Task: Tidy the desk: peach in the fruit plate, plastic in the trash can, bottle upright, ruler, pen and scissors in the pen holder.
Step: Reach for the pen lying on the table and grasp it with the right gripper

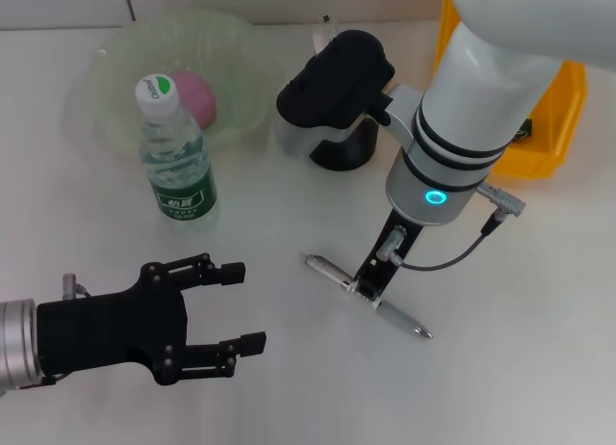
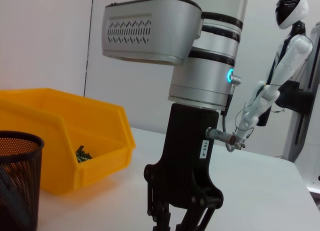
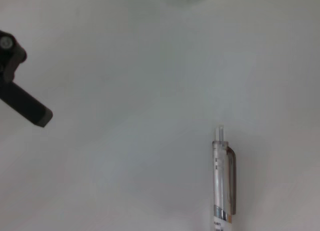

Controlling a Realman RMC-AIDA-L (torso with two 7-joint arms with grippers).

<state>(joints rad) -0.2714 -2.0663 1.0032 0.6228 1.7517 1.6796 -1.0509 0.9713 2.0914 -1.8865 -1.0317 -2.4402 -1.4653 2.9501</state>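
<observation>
Overhead, I see my right hand [image 1: 371,283] lowered onto the clear pen [image 1: 366,297] lying flat on the table [image 1: 520,368]; whether it grips, I cannot tell. Only its wrist camera shows the pen's [image 3: 223,183] silver clip. My left hand [image 1: 221,320] hovers nearby, fingers spread.

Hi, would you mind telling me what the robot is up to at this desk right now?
It is tidying the desk. The right gripper is down over the pen, which lies flat on the table, apparently to pick it up for the pen holder. The left gripper hovers open nearby, holding nothing. The bottle already stands upright, and the peach sits in the fruit plate.
</observation>
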